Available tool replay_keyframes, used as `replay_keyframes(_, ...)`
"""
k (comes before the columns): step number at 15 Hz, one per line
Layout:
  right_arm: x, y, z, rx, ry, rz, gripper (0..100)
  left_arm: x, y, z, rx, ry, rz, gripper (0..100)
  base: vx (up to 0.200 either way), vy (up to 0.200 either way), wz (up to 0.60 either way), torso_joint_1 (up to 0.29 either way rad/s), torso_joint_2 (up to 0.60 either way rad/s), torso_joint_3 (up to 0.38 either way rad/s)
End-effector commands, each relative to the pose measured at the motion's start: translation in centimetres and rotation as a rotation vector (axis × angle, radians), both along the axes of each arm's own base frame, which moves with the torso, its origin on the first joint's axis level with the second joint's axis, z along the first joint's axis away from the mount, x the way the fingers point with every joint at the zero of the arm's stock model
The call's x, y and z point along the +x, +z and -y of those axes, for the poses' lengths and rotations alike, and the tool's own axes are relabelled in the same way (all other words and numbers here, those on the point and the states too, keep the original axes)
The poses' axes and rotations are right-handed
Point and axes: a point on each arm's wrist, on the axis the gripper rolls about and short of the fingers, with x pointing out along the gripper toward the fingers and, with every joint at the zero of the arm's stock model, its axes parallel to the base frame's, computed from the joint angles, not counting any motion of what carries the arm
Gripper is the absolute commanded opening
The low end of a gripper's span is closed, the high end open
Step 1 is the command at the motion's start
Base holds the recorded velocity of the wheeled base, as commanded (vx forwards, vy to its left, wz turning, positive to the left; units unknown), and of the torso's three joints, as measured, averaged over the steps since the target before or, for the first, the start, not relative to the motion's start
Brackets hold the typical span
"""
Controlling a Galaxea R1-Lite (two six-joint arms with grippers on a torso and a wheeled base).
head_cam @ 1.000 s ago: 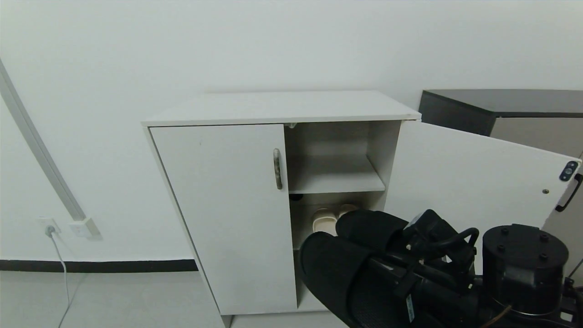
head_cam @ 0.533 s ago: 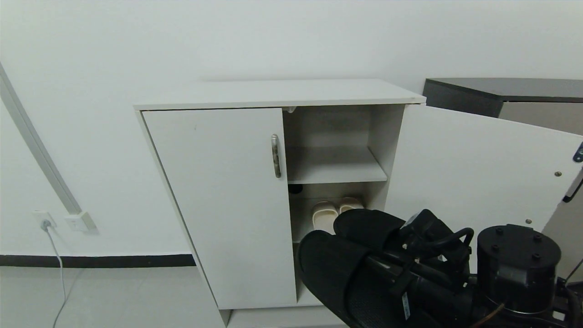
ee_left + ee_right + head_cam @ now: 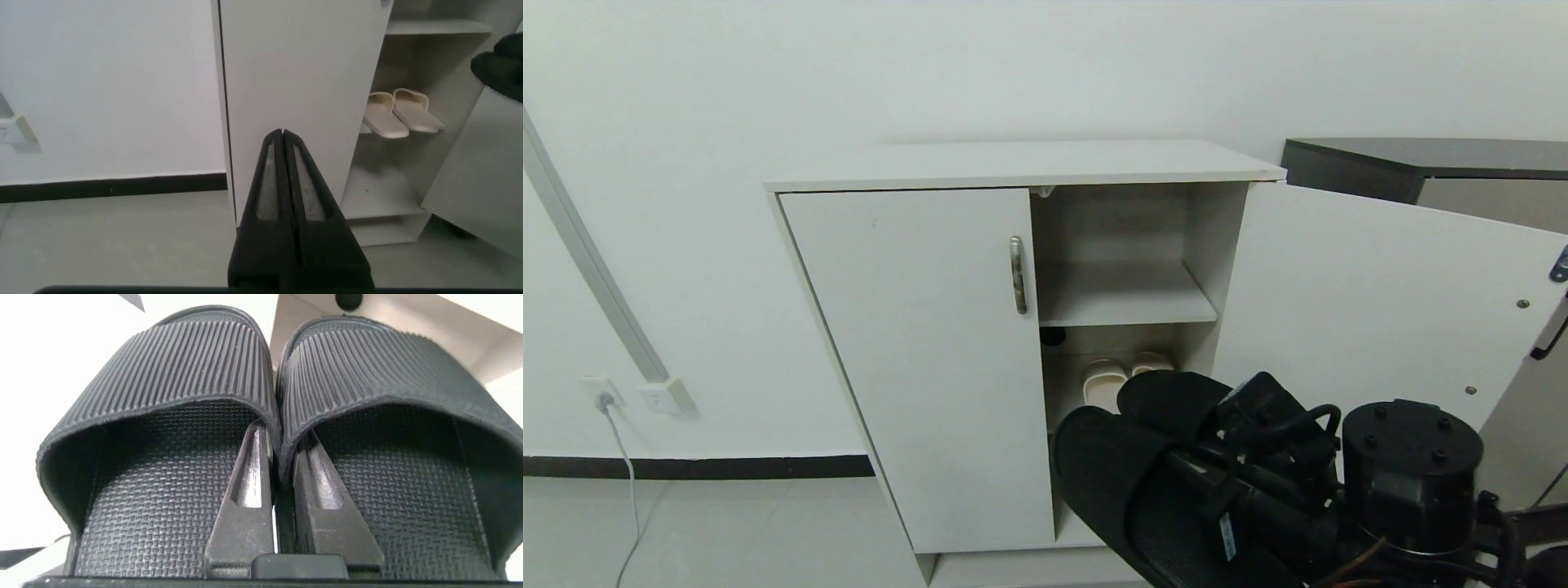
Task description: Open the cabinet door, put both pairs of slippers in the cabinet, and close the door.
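White wall (image 3: 1013, 73) behind; right hand (image 3: 282, 434) pinches ribbed black slippers (image 3: 196, 376) side by side.

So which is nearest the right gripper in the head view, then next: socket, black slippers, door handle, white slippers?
1. black slippers, on the right gripper
2. white slippers, in the cabinet
3. door handle, shut left door
4. socket, far left
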Motion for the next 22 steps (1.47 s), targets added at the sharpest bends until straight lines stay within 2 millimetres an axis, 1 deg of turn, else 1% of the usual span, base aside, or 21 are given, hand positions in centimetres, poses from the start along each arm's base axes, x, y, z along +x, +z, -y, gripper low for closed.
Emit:
replay_keyframes(1,1.5,-0.8,-2.7,0.0,-0.104,0.003,0,0.0,0.0,0.0,0.0,-0.001,-0.003,0,0.0,0.0,0.0,0.0,0.0,0.0)
replay_keyframes(2,2.2,-1.0,-4.7,0.035,-0.189,0.005,0,0.0,0.0,0.0,0.0,-0.001,-0.001,0,0.0,0.0,0.0,0.0,0.0,0.0)
replay_keyframes(4,3.7,-1.5,-7.1,0.052,-0.319,0.014,0,0.0,0.0,0.0,0.002,-0.001,-0.001,0,0.0,0.0,0.0,0.0,0.0,0.0)
replay_keyframes(5,4.2,-1.5,-7.6,0.048,-0.35,0.02,0,0.0,0.0,0.0,0.0,-0.002,-0.003,0,0.0,0.0,0.0,0.0,0.0,0.0)
replay_keyframes(7,5.1,-0.4,-8.6,0.059,-0.449,0.051,0,0.0,0.0,0.0,0.0,-0.002,-0.003,0,0.0,0.0,0.0,0.0,0.0,0.0)
replay_keyframes(8,5.1,-0.4,-8.6,0.059,-0.449,0.051,0,0.0,0.0,0.0,0.0,-0.002,-0.003,0,0.0,0.0,0.0,0.0,0.0,0.0)
replay_keyframes(9,6.1,1.3,-9.3,0.094,-0.496,0.035,0,0.0,0.0,0.0,0.0,-0.002,-0.003,0,0.0,0.0,0.0,0.0,0.0,0.0)
replay_keyframes(10,6.6,2.1,-9.6,0.115,-0.513,0.004,0,0.0,0.0,0.0,0.0,-0.002,-0.001,0,0.0,0.0,0.0,0.0,0.0,0.0)
replay_keyframes(12,7.5,3.6,-10.1,0.155,-0.554,-0.075,0,0.0,0.0,0.0,-0.001,-0.001,-0.001,0,0.0,0.0,0.0,0.0,0.0,0.0)
replay_keyframes(14,7.8,4.8,-10.4,0.173,-0.566,-0.093,0,0.0,0.0,0.0,-0.001,-0.001,-0.003,0,0.0,0.0,0.0,0.0,0.0,0.0)
replay_keyframes(15,8.2,5.3,-10.4,0.183,-0.573,-0.086,0,0.0,0.0,0.0,-0.001,-0.001,-0.003,0,0.0,0.0,0.0,0.0,0.0,0.0)
replay_keyframes(18,9.1,4.6,-10.4,0.168,-0.589,-0.087,0,0.0,0.0,0.0,-0.003,0.001,-0.001,0,0.0,0.0,0.0,0.0,0.0,0.0)
replay_keyframes(20,9.3,4.3,-10.4,0.159,-0.595,-0.09,0,0.0,0.0,0.0,-0.003,0.002,-0.001,0,0.0,0.0,0.0,0.0,0.0,0.0)
replay_keyframes(22,9.4,4.4,-10.2,0.154,-0.599,-0.086,0,0.0,0.0,0.0,-0.001,0.002,-0.001,0,0.0,0.0,0.0,0.0,0.0,0.0)
